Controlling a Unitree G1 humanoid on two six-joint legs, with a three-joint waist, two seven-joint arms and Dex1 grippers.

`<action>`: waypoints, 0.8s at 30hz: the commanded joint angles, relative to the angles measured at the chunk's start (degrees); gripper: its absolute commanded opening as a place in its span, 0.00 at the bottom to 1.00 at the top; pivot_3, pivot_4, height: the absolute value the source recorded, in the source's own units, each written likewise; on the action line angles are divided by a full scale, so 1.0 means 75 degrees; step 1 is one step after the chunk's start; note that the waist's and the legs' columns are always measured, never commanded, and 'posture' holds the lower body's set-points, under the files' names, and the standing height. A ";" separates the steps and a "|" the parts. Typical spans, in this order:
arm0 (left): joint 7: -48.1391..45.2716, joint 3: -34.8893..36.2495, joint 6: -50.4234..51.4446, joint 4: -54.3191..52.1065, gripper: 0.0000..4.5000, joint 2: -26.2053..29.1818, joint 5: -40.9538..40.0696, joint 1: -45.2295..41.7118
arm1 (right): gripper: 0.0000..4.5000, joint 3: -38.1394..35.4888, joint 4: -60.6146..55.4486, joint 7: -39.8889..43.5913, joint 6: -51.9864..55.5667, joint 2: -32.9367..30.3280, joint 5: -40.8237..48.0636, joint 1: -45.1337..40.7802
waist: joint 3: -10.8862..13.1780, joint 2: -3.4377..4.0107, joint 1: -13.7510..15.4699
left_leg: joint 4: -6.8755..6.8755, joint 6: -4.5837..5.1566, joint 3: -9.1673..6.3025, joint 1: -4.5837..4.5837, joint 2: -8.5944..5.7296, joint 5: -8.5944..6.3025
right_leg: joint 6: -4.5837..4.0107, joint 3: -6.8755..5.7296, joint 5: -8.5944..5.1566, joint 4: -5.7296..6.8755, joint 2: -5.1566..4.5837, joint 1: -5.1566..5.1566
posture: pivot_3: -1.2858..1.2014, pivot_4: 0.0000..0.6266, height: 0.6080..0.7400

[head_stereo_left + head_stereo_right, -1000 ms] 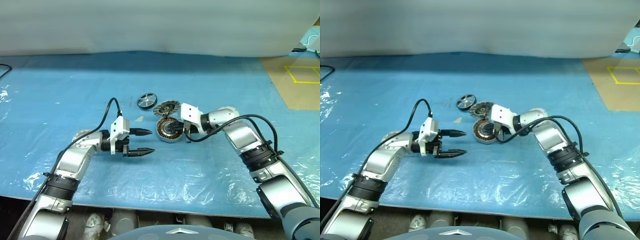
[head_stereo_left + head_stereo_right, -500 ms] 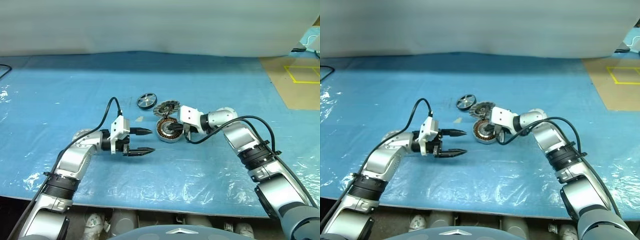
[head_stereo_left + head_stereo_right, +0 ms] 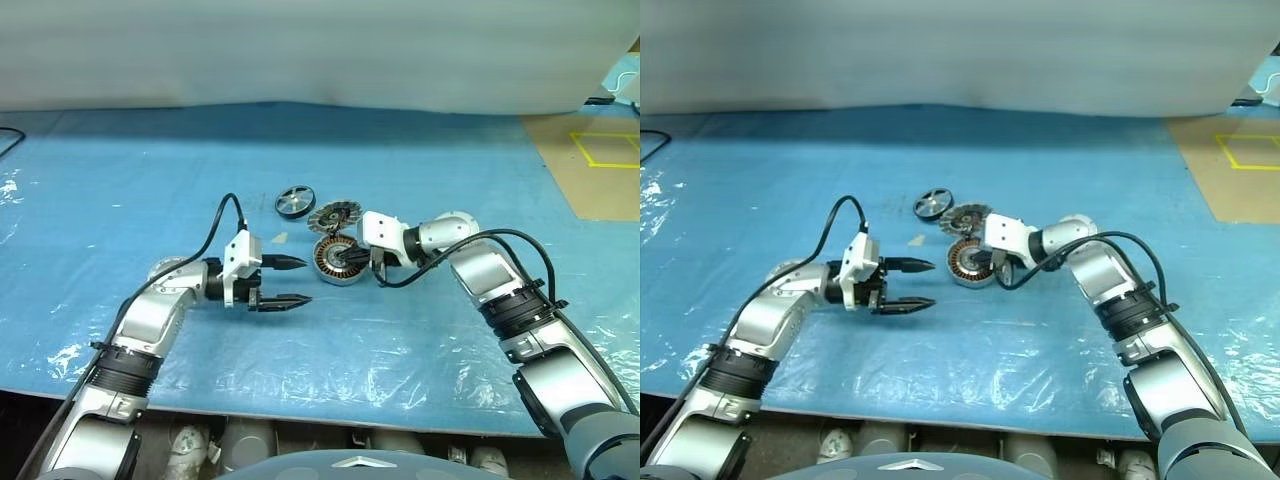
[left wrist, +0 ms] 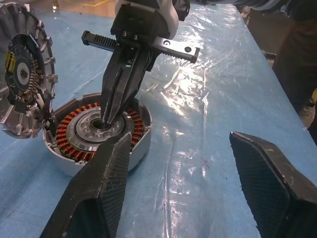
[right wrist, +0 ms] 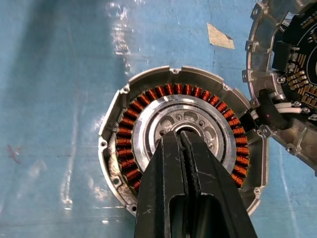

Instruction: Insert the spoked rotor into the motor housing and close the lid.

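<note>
The motor housing (image 3: pixel 335 260) lies open on the blue sheet, its copper windings ringing a grey hub. The ribbed lid (image 3: pixel 333 216) stands swung back, hinged at the housing's far rim. The spoked rotor (image 3: pixel 294 201) lies flat just beyond the lid, to the left. My right gripper (image 5: pixel 183 136) is shut, its tips pressed together in the hub's centre hole, as the left wrist view (image 4: pixel 106 120) also shows. My left gripper (image 3: pixel 305 281) is open and empty, pointing at the housing (image 4: pixel 141 141) from a short gap to its left.
A small beige scrap (image 3: pixel 279 238) lies on the sheet left of the housing. Brown flooring with yellow tape (image 3: pixel 600 160) lies off the sheet's right end. The table's front edge runs just below both arms.
</note>
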 commanded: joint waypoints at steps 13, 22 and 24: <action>-0.0007 0.0028 -0.0108 -0.0259 0.74 0.0069 -0.0064 0.0066 | 0.01 -0.0395 -0.0577 -0.0984 0.0974 0.0628 0.0594 0.0760 | 0.0000 0.0000 -0.0003 | -0.0004 -0.0003 0.0001 0.0008 -0.0001 0.0000 | -0.0003 0.0003 -0.0001 0.0000 -0.0005 0.0002 | 0.52 0.24 1.00; -0.0043 0.0128 -0.0134 -0.0235 0.74 0.0260 -0.0082 0.0077 | 0.01 -0.0660 -0.0635 -0.0987 0.1267 0.0655 0.1084 0.0506 | 0.0000 0.0000 -0.0019 | -0.0008 -0.0004 0.0000 0.0007 0.0000 0.0000 | -0.0003 0.0001 -0.0001 -0.0003 0.0001 0.0001 | 0.52 0.24 1.00; -0.0013 0.0117 -0.0128 -0.0260 0.74 0.0244 -0.0090 0.0097 | 0.01 -0.0745 -0.0493 -0.1077 0.1248 0.0745 0.1116 0.0420 | 0.0000 0.0000 -0.0016 | -0.0008 -0.0004 0.0001 0.0007 -0.0001 0.0000 | -0.0003 0.0001 -0.0001 -0.0003 0.0001 0.0000 | 0.52 0.24 1.00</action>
